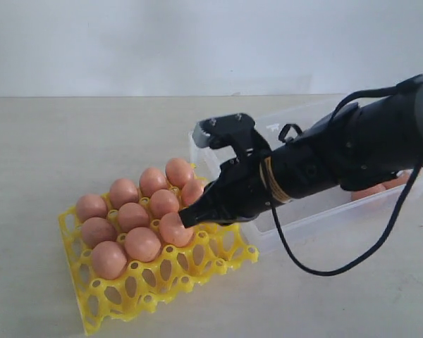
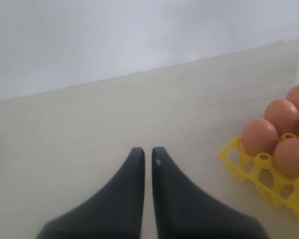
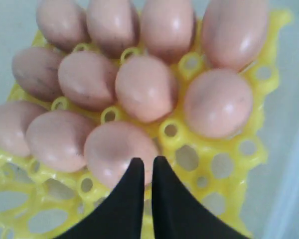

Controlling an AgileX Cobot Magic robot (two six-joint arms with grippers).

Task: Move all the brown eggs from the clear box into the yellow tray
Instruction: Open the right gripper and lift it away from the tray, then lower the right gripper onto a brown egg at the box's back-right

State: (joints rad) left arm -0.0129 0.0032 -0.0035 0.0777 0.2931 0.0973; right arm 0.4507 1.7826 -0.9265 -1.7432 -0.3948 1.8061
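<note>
On the tray, eleven eggs are being cradled in cups. The right gripper, jaws pressed together and empty, is being held at a front-row egg. The box is being shown just beside the tray. The left gripper, likewise closed, is being held over bare table.

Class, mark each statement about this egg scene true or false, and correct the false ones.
1. Eleven brown eggs sit in the yellow tray. True.
2. The right tool grips an egg. False: it is shut with nothing between its jaws, and its tips are by an egg already in the tray.
3. The left tool hangs over the clear box. False: it is over bare table beside the tray.
4. The tray cups nearest the exterior camera are empty. True.
</note>
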